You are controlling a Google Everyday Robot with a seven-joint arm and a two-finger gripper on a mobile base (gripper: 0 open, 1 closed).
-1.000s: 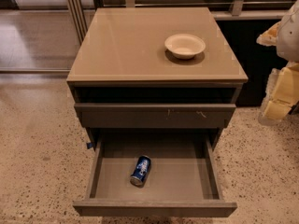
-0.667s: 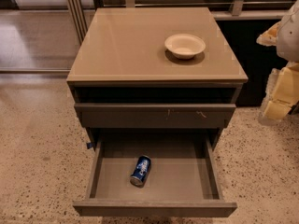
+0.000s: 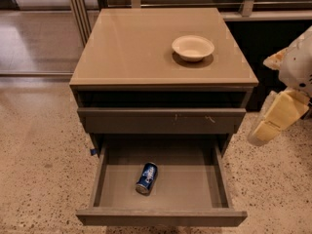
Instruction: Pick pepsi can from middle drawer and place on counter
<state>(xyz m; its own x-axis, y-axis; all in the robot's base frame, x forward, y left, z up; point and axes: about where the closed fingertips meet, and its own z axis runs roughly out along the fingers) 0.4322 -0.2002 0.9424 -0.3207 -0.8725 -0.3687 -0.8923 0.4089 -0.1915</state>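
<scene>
The pepsi can (image 3: 146, 177), dark blue with white and red marks, lies on its side on the grey floor of the middle drawer (image 3: 190, 182), left of centre. The drawer is pulled fully out at the bottom of the view. The tan counter (image 3: 131, 48) tops the cabinet above it. My gripper (image 3: 262, 132), cream-coloured, hangs at the right edge of the view, beside the cabinet's right side. It is up and to the right of the open drawer, well apart from the can, and holds nothing.
A cream bowl (image 3: 192, 47) sits on the counter's right part. A closed drawer front with pale scratch marks (image 3: 161, 120) is just above the open drawer. Speckled terrazzo floor (image 3: 39, 165) surrounds the cabinet. A dark shelf unit stands behind.
</scene>
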